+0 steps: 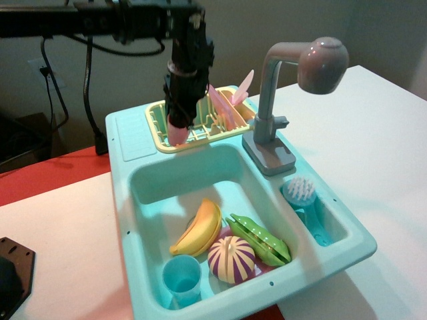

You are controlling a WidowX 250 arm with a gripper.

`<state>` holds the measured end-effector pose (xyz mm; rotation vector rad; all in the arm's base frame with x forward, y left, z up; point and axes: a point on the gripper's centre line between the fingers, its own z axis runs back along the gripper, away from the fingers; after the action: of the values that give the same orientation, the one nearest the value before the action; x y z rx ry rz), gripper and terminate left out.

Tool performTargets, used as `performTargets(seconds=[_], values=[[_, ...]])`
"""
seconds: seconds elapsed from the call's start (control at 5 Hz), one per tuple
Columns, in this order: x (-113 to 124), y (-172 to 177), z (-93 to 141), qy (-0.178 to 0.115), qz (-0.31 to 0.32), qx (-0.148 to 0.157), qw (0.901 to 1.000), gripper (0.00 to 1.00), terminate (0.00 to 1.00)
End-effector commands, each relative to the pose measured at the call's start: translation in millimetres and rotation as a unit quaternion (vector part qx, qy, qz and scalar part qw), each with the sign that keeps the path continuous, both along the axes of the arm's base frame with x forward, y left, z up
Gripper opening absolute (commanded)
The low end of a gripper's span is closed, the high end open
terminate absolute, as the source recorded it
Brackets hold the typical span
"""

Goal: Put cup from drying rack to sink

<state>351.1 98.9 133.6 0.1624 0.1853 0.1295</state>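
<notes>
Currently the tool (179, 127) hangs from a black arm (100, 19) that reaches in from the left, pointing down over the left end of the drying rack (200, 123). Its fingers are closed on the pink cup (177, 133), gripping it by the upper part; the cup's lower portion shows below the fingertips. The cup appears raised clear of the rack bars, roughly upright, above the rack's left section; whether its base touches the rack I cannot tell.

The pale yellow rack sits on the back ledge of the turquoise sink (127, 200). Pink plates (223, 107) stand in the slots to the right of the tool, one leaning toward the grey faucet (293, 80), which rises just beside the rack at the basin's back right corner.

Inside the deep basin lie a banana (198, 229), a green pea pod (260, 240), a purple-and-yellow striped ball-shaped item (231, 259), and a light blue cup (181, 280) upright at the front left corner. The small side compartment on the right holds a blue scrub brush (301, 193), bristles up.

The sink unit rests on a white bench (373, 133); a red strip of surface (47, 173) shows at left behind it.
</notes>
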Motion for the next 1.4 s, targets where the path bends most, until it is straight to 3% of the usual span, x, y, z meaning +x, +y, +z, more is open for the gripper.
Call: performTargets(seconds=[0.0,0.6,0.8,1.2], values=[[10,-4,78,-0.093,-0.012,0.014,0.9955,0.0,0.0],[15,-90,60,-0.076,-0.068,-0.04,0.994,0.0,0.0],[15,-101,55,-0.074,-0.073,-0.044,0.9936,0.0,0.0],[7,-94,28,-0.085,-0.041,-0.015,0.9954,0.0,0.0]])
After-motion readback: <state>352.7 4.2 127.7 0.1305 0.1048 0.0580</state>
